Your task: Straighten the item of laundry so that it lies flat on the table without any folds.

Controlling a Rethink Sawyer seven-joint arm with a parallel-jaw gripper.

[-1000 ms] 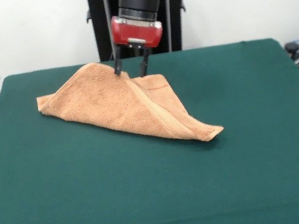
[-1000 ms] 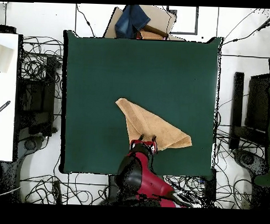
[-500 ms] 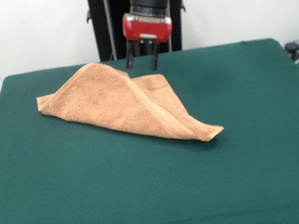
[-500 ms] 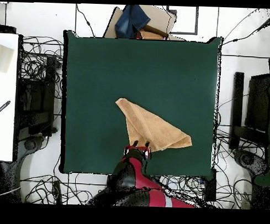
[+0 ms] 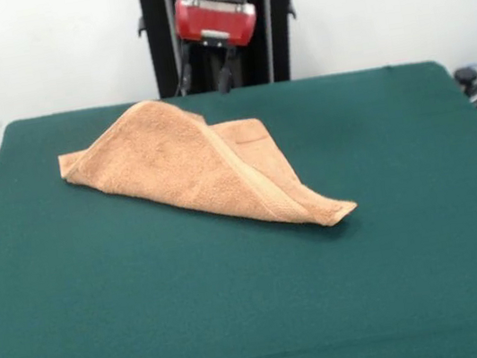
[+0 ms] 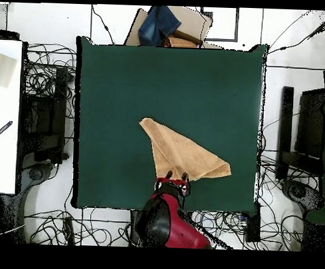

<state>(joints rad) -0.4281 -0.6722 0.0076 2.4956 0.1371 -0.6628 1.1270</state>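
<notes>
Peach-orange terry towel (image 5: 205, 168) is sitting on the dark green felt surface (image 5: 261, 321), a bit toward the robot's side of the middle and well away from every edge. It's definitely not flat: it's folded over itself into a rough triangle, with a paler hemmed edge running diagonally down to a pointed corner at the front right in the front view, and a raised hump along the far side. From overhead the towel (image 6: 181, 154) reads as a long wedge pointing up-left, lying on the surface (image 6: 127, 92). The red-and-black arm's tool (image 5: 201, 71) hangs above the far edge of the surface, just behind the towel's hump, not touching it. Its two dark fingers are spread apart with nothing between them. Overhead, the tool (image 6: 177, 175) sits right by the towel's lower edge.
</notes>
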